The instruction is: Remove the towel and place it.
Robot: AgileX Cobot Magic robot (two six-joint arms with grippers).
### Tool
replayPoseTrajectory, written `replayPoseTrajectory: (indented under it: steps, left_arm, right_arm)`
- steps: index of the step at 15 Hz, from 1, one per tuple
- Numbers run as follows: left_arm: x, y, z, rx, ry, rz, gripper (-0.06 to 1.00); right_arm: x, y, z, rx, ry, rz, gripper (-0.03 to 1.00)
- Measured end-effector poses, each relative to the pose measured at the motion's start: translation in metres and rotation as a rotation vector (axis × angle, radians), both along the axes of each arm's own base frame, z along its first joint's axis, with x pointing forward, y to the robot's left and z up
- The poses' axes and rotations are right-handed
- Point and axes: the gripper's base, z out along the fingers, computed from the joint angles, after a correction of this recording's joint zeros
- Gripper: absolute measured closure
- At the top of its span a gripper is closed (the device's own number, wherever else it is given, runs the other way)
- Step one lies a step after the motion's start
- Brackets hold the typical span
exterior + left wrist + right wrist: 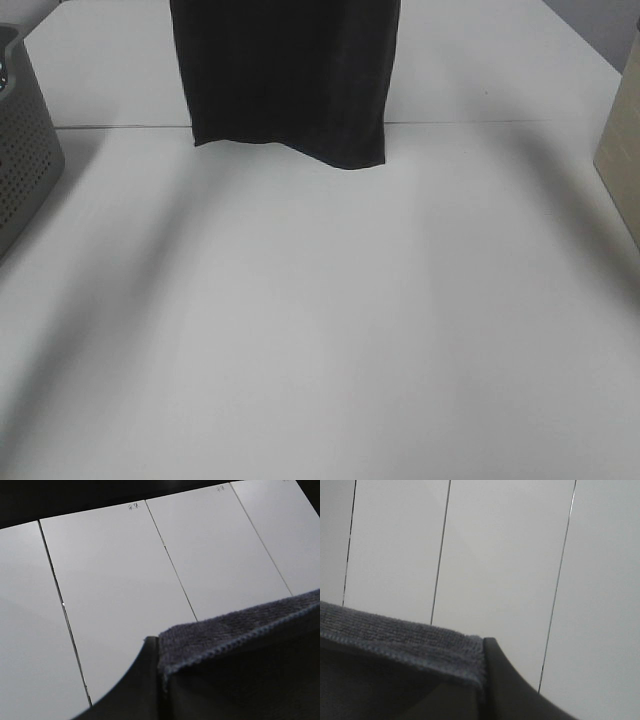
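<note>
Left gripper (156, 649) and right gripper (484, 647) clamp tight on the towel (290, 80) hem, 2 corners apart, so it hangs spread, likely for laying flat.

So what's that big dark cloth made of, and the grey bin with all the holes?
The towel looks like soft terry, maybe cotton: the wrist views show a fuzzy ribbed pile and a stitched hem. It is matte and very dark navy-black. The basket looks like moulded grey plastic, judging by its even rows of round holes, though that is a guess.
</note>
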Motion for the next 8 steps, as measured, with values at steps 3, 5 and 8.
replayPoseTrajectory:
  steps: [3,5,8]
  left_arm:
    - [0.0036,-0.0001,-0.0058,0.003,0.015,0.010,0.94]
    - [0.0034,0.0000,-0.0054,0.001,0.014,0.009,0.94]
    - [0.0036,0.0002,-0.0056,-0.003,0.019,0.009,0.94]
  right_arm:
    - [0.0056,-0.0020,-0.0053,0.004,-0.003,0.007,0.96]
    - [0.0050,-0.0011,-0.0041,0.004,-0.014,0.018,0.96]
    - [0.0047,-0.0011,-0.0032,0.005,-0.022,0.025,0.96]
